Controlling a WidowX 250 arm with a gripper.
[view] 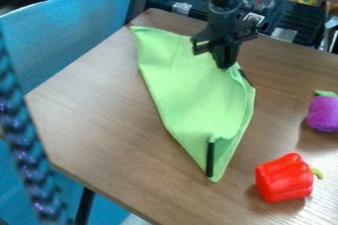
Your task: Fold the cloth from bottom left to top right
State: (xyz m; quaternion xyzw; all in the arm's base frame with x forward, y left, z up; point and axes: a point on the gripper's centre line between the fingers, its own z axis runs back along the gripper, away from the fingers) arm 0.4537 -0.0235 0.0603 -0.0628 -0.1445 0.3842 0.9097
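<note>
Pinching the cloth at its upper right, the gripper hangs at a slight tilt, fingers together and clamped on the fabric! The arm drops in from the top edge of the view. And look at the cloth: bright green, lying mid-table and doubled over, a long slanting shape with one corner at the upper left and a narrow point at the bottom. A black strip runs upright near that lower point, and the layers part just beside it.

Over on the right, a red pepper sits on the table, its stem pointing right. Farther back, at the right edge, there's a purple toy. Away to the left stands a blue chair, and a dark, shiny braid crosses the foreground.
</note>
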